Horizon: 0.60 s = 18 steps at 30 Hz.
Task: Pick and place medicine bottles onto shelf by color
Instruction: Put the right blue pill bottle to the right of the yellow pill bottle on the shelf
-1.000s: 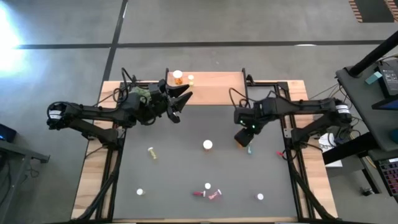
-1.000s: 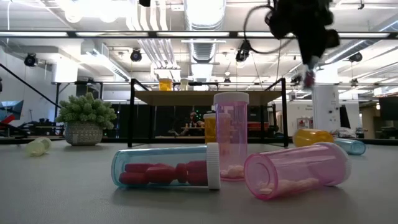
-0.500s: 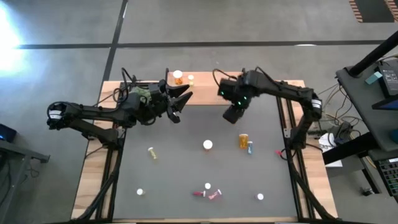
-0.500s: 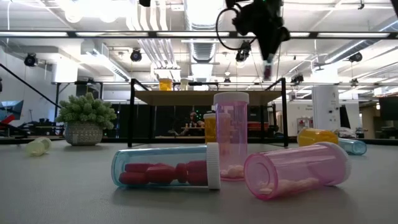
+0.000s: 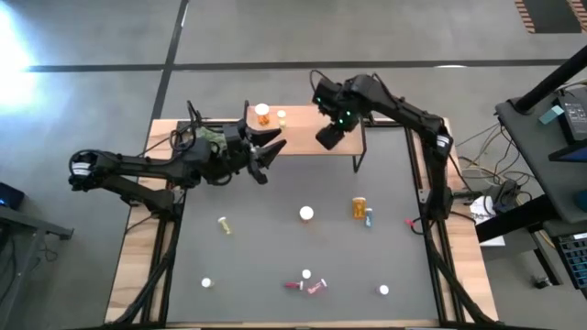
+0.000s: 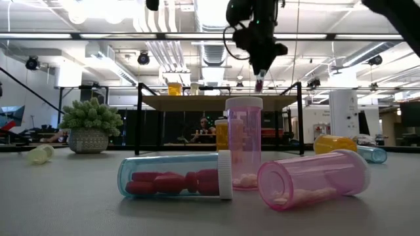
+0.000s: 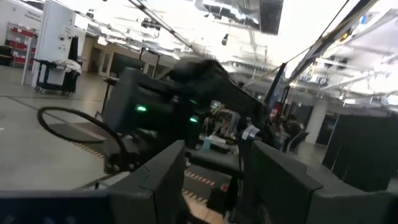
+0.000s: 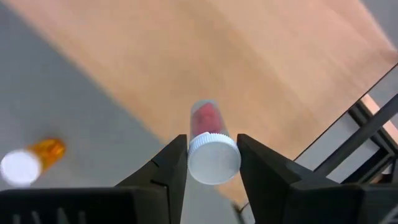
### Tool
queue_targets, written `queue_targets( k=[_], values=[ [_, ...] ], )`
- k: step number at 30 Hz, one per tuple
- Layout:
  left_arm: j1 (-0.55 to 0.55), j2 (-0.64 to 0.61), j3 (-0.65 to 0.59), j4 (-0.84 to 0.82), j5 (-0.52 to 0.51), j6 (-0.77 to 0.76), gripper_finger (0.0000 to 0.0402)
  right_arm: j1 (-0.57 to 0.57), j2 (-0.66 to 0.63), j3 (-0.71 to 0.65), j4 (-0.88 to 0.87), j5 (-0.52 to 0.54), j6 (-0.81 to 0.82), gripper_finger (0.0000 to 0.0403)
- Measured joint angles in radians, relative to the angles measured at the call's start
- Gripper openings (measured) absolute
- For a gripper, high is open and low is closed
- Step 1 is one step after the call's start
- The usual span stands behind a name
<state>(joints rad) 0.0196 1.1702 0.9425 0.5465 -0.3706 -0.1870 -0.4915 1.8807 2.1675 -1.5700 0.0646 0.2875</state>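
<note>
Upper centre of your overhead frame, right gripper (image 5: 327,137) above the shelf (image 5: 307,119), clenched on a red bottle (image 8: 206,118) by its white cap, left gripper (image 5: 266,151) parted and empty beside the shelf's left end.

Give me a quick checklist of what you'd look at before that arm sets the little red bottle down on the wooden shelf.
1. Bottle held firmly: ok. The right end effector is shut on the red bottle, its white cap between the fingers.
2. Bottle above the shelf: ok. The right wrist view shows the shelf board under it.
3. Landing spot free: ok. Bare board lies below the bottle there.
4. Clear of the bottles already placed: ok. The orange bottle on the shelf and the yellowish bottle stand apart to one side.
5. Left end effector out of the way: ok. It hovers open by the shelf's near edge.
6. Height above the board: cannot tell.
</note>
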Motion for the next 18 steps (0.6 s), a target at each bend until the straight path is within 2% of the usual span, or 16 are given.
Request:
queue_targets(
  k=[12, 18],
  values=[
    [0.000, -0.008, 0.006, -0.011, 0.000, 0.172, 0.0169, -0.109, 0.113, 0.169, -0.001, -0.001, 0.008, 0.0125],
    [0.009, -0.008, 0.015, -0.007, 0.000, 0.202, 0.0169, -0.145, 0.131, 0.184, -0.001, -0.002, -0.002, 0.0123]
  ],
)
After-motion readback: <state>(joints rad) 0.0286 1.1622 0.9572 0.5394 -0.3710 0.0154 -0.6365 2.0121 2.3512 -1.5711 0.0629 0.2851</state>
